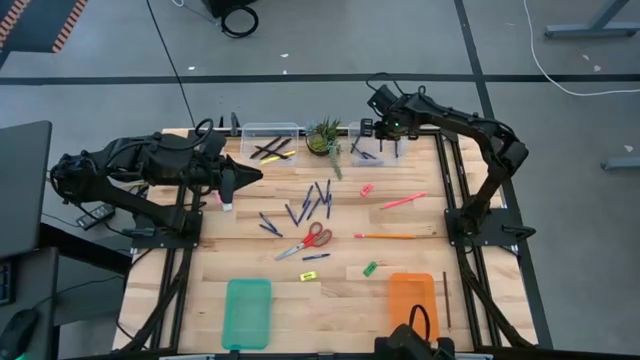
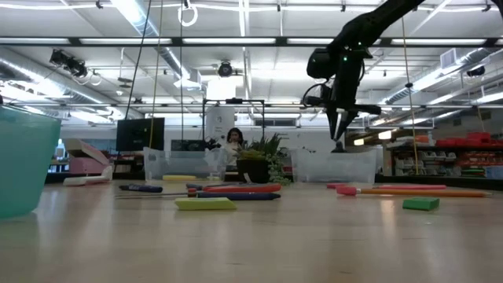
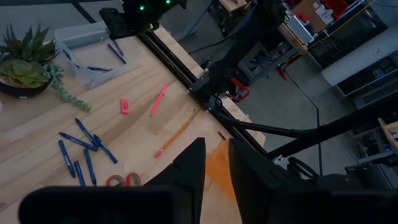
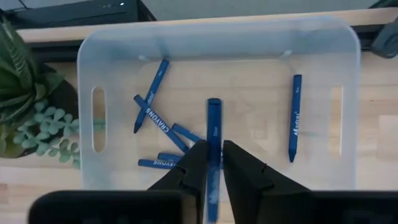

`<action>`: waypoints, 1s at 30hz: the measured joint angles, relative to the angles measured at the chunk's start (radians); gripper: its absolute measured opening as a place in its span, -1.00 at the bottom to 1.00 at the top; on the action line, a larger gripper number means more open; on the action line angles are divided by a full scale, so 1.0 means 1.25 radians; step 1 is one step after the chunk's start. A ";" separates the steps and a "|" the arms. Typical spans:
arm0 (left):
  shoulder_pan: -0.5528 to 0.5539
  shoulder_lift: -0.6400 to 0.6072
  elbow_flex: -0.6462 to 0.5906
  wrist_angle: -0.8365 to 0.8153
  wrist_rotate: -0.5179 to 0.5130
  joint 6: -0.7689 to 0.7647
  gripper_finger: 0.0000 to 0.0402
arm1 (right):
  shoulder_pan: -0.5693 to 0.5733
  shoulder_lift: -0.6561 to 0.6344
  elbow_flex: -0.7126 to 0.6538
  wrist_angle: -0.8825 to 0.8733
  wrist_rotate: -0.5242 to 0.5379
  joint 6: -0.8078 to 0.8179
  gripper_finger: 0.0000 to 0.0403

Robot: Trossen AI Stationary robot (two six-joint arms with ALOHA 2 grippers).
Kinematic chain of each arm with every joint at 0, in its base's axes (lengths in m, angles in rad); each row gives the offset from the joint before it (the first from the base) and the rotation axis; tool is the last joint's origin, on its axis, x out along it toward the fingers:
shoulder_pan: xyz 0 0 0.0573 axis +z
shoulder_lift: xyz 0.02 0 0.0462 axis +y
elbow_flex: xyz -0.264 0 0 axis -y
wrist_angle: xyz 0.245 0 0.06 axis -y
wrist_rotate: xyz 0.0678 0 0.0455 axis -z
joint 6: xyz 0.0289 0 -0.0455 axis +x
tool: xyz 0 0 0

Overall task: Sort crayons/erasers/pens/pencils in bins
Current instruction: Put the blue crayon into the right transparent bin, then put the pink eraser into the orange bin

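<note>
Right gripper [image 4: 214, 163] is hanging over the clear tub [image 4: 217, 37] at the far edge of the surface, next to the plant [image 1: 325, 137]. Its fingers are narrow w/ a blue crayon [image 4: 214, 134] sitting between them, pointing down into the tub. Can't tell if it's clamped or just let go, the gap looks a hair wider than the stick. The tub already has a handful of blue crayons in it, one off by itself on the far side.

Left gripper [image 3: 215, 163] is parked over the left side of the surface, fingers narrow, nothing in them afaict.

Handling: these crayons are light, stiff, waxy, so prob a bit slick and easy to snap if squeezed hard. I'd pinch mid-length, across the barrel. The loose bunch [image 1: 312, 203] in the middle of the surface is fanned out and some overlap, so pick the outer ones first imo. The scissors [image 1: 308, 241] lie just beside them, watch for those.

Views: only the right wrist view clearly shows what's in the tub and the crayon between the fingers. In the high view that gripper is too small to read. The high view gives the layout tho: teal tray [image 1: 247, 312] and orange tray [image 1: 413, 300] at the near edge, second tub [image 1: 270, 141] w/ dark pencils. The low view shows the gripper just above the tub rim.
</note>
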State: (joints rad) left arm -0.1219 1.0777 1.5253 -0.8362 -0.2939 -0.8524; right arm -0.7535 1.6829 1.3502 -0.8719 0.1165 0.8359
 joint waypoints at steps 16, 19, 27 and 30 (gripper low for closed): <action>0.000 0.000 0.000 0.001 0.000 0.000 -0.61 | 0.058 0.000 0.001 0.005 -0.062 -0.024 -0.49; 0.000 0.000 0.000 0.000 0.000 0.000 -0.61 | 0.118 0.000 0.001 0.007 -0.077 -0.051 -0.49; 0.000 0.000 0.000 0.001 0.000 0.001 -0.62 | 0.302 0.000 0.001 0.036 -0.068 0.067 -0.49; 0.000 0.000 0.000 0.001 0.000 0.002 -0.62 | 0.352 0.006 0.002 0.035 -0.040 0.127 -0.49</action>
State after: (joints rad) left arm -0.1219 1.0779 1.5253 -0.8349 -0.2943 -0.8505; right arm -0.3138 1.6903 1.3521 -0.8283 0.0665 0.9942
